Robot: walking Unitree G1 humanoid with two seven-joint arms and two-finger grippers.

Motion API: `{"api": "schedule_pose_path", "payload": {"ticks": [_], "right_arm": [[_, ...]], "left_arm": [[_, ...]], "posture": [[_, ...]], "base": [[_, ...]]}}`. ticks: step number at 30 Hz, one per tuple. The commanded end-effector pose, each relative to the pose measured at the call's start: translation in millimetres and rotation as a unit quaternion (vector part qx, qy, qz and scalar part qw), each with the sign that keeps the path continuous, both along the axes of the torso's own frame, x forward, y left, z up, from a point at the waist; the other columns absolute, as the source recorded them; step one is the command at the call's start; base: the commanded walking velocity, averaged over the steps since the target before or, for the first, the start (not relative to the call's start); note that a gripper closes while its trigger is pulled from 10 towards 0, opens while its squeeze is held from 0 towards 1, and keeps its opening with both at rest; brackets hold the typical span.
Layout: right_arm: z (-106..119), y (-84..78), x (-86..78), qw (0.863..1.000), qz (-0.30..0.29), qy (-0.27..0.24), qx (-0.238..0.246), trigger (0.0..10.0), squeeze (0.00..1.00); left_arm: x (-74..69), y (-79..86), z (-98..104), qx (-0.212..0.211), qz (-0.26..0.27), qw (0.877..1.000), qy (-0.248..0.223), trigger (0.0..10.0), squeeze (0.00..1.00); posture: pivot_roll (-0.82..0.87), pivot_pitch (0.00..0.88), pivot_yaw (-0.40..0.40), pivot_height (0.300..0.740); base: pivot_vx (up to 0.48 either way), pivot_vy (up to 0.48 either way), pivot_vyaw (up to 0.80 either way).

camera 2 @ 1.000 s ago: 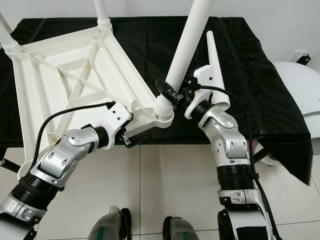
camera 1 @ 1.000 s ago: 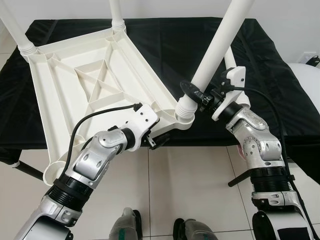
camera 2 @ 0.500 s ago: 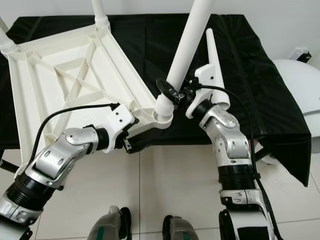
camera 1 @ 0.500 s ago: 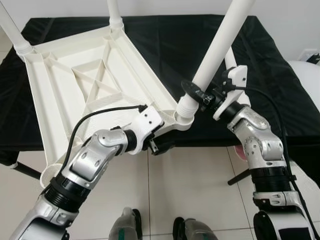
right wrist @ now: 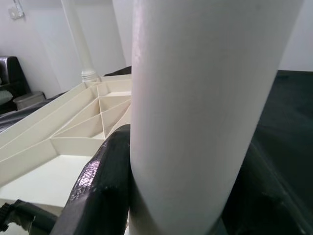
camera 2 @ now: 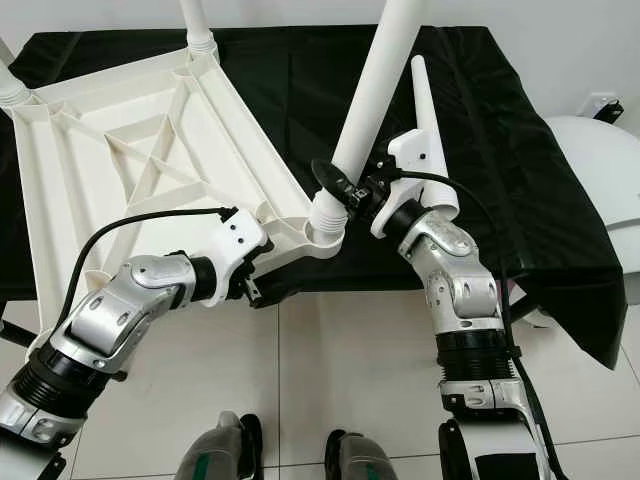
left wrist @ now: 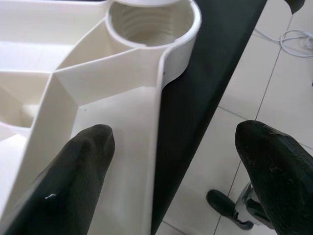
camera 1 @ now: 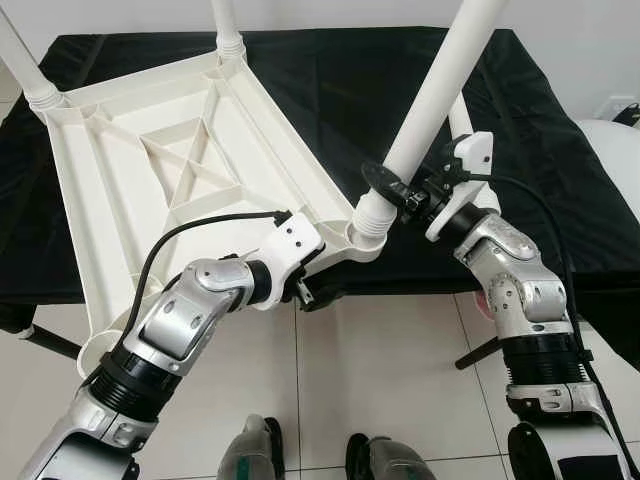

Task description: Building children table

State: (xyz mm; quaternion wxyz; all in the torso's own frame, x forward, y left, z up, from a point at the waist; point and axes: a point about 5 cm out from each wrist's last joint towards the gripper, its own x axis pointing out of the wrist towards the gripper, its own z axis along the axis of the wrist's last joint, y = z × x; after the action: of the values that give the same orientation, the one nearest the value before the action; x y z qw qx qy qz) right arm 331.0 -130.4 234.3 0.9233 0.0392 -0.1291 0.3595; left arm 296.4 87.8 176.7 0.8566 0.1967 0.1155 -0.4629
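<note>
white table leg [camera 1: 425, 115] held, tilted, just over the corner socket [left wrist: 152, 20] of the upturned children's tabletop [camera 1: 180, 150], at the near edge of the black-draped work table [camera 1: 330, 70]. long axis leaning up and away toward that table's far right corner, off the socket's upright line, so squaring it likely decides the next move. right gripper [camera 1: 400, 185] clenched on the leg just above the socket, by far the nearer arm. left gripper [left wrist: 176, 171] spread apart, straddling the tabletop's near rim just beside the same corner, not clamped, apparently steadying it. 2 further legs [camera 1: 228, 25] standing at the tabletop's far corners; 1 loose tapered leg [camera 2: 425, 110] lying on the black cloth beyond the right wrist. tiled floor [camera 1: 400, 380] below, white rounded object [camera 2: 600, 170] past the work table's right edge. nothing blocking the socket.
</note>
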Motion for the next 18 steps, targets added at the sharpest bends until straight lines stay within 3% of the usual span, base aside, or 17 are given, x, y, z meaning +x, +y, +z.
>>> {"api": "schedule_pose_path", "payload": {"ticks": [1,10,11,12,13,14,15,16,17,18], "right_arm": [[-1.5,0.9,-4.0,1.0,0.007,-0.005,-0.008,10.0,0.0],[-4.7,5.3,-7.0,1.0,0.022,-0.003,-0.018,10.0,0.0],[-4.7,5.7,-7.0,1.0,0.023,-0.004,-0.019,10.0,0.0],[-4.7,5.7,-7.0,1.0,0.023,-0.004,-0.019,10.0,0.0],[-4.7,6.1,-7.1,1.0,0.024,-0.004,-0.019,10.0,0.0],[-4.7,6.3,-7.1,1.0,0.024,-0.004,-0.019,10.0,0.0],[-4.6,6.3,-7.2,1.0,0.025,-0.004,-0.019,10.0,0.0],[-4.6,6.3,-7.2,1.0,0.025,-0.004,-0.019,10.0,0.0],[-4.5,6.3,-7.3,0.999,0.025,-0.004,-0.019,10.0,0.0],[-4.4,6.2,-7.4,0.999,0.025,-0.004,-0.02,10.0,0.0]], "left_arm": [[0.4,3.6,-8.4,0.007,0.009,1.0,0.028,10.0,0.0],[2.1,3.5,-3.2,-0.013,0.019,0.999,0.031,10.0,0.0],[2.7,4.0,-2.1,-0.015,0.021,0.999,0.03,4.1,0.0],[2.7,4.0,-2.1,-0.015,0.021,0.999,0.03,4.1,0.0],[2.8,4.3,-0.5,-0.021,0.02,0.999,0.029,0.0,0.0],[2.7,4.5,0.6,-0.025,0.019,0.999,0.029,0.0,0.0],[3.3,5.2,0.9,-0.023,0.022,0.999,0.029,4.4,0.0],[3.3,5.2,0.9,-0.023,0.022,0.999,0.029,4.4,0.0],[3.6,5.7,0.5,-0.016,0.023,0.999,0.031,10.0,0.0],[3.8,5.9,0.3,-0.012,0.023,0.999,0.032,10.0,0.0]], "posture": [[-0.06,0.185,0.007,0.74],[-0.06,0.186,0.002,0.74],[-0.06,0.186,0.002,0.74],[-0.06,0.186,0.002,0.74],[-0.06,0.186,0.002,0.74],[-0.06,0.186,0.002,0.74],[-0.06,0.186,0.002,0.74],[-0.06,0.186,0.002,0.74],[-0.06,0.188,0.002,0.74],[-0.06,0.188,0.002,0.74]], "base": [[0.0,0.0,0.0],[0.0,0.0,0.0],[0.0,0.0,0.0],[0.0,0.0,0.0],[0.0,0.0,0.0],[0.0,0.0,0.0],[0.0,0.0,0.0],[0.0,0.0,0.0],[0.0,0.0,0.0],[0.0,0.0,0.0]]}}
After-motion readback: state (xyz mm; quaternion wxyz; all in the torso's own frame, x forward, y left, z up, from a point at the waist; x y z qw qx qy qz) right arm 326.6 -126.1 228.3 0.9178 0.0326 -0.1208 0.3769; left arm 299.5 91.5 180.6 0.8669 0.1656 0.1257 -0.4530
